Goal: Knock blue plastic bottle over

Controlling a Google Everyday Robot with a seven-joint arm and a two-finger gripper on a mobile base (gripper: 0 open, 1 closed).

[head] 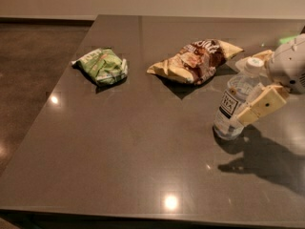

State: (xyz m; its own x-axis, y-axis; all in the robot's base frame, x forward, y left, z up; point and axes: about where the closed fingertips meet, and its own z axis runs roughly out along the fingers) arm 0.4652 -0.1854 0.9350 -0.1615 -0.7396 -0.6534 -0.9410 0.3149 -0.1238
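Observation:
The blue plastic bottle (pixel 232 105), clear with a white cap and a dark "TEA" label, stands upright at the right side of the dark table (pixel 124 147). My cream-yellow gripper (pixel 243 90) reaches in from the right edge of the view. It is open, with one finger in front of the bottle's upper body and the other behind its cap. The near finger (pixel 261 105) overlaps the bottle's right side. I cannot tell whether it touches.
A brown and yellow chip bag (pixel 195 61) lies just behind and left of the bottle. A green chip bag (pixel 102 66) lies at the far left of the table. The table's left edge drops to a dark floor (pixel 28 66).

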